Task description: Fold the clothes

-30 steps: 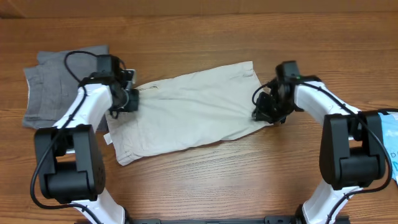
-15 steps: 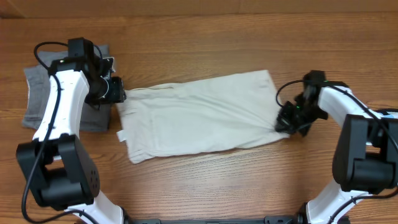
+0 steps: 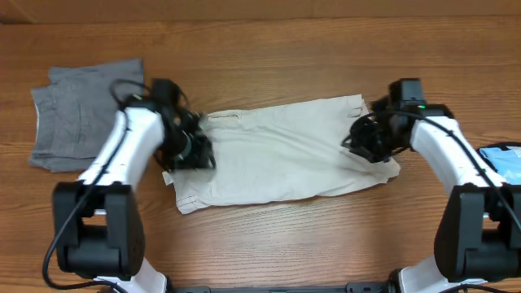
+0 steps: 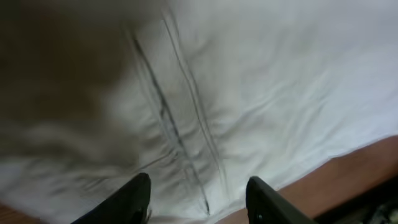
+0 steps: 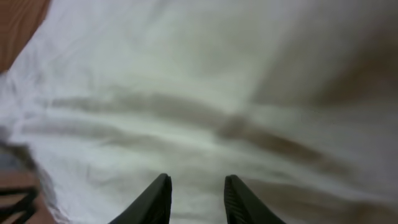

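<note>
Clothes: the pale beige cotton shorts (image 3: 277,155) lie creased and spread lengthwise across the middle of the brown wooden table (image 3: 269,244), with one end under each arm.
Left gripper (image 4: 199,202): your wrist view shows the two dark fingers parted over a stitched seam at the shorts' left end, with nothing pinched between them.
Right gripper (image 5: 196,199): the fingers stand a little apart above the right end, with only rumpled cloth beneath.
Hard to see: from overhead both sets of fingertips hide under the gripper bodies, and both wrist views are blurred.
Grey folded garment (image 3: 77,114): it lies far left, its right edge behind your left arm.
Light-blue printed item (image 3: 503,161): it is cut off by the right frame edge.
</note>
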